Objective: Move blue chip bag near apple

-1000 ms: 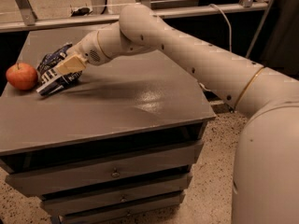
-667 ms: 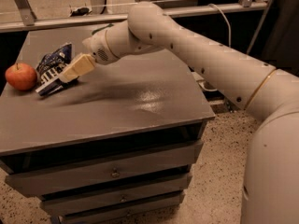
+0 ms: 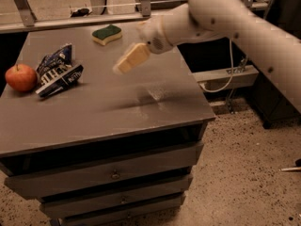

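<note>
- While resting at the left edge of the tabletop (image 3: 117, 114), the apple (image 3: 20, 77) is sitting just left of the blue chip bag (image 3: 59, 72), almost touching it;
- the bag's long axis is slanting from lower left to upper right;
- the end effector (image 3: 131, 59) is hovering well right of it, carrying nothing; apart or together, I cannot tell.

Matt grey table (image 3: 117, 121), top faintly scuffed at centre. At 9 o'clock, blue chip bag (image 3: 59, 72) of crinkled glossy foil beside the smooth-skinned apple (image 3: 20, 77). At 12 o'clock, porous sponge (image 3: 106, 34) with a rough green face. Above centre, gripper (image 3: 124, 65) in matt cream plastic, on a smooth off-white arm (image 3: 235, 18).
</note>
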{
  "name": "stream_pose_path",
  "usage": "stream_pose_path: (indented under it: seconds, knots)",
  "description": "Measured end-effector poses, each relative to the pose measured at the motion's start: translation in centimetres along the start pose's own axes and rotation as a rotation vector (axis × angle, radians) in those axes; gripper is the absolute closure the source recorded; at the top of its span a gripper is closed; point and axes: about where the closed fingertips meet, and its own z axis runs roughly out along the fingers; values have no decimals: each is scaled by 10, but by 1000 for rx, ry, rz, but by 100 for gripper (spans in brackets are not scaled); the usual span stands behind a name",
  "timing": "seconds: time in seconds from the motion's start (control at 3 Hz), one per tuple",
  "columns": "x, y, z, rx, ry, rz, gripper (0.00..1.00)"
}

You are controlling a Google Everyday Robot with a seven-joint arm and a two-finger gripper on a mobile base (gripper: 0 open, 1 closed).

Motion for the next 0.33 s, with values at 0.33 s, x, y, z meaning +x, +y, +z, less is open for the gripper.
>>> stream_pose_path:
  seconds: [0.33]
  knots:
    - [5,1,-6,-6,10,3,0]
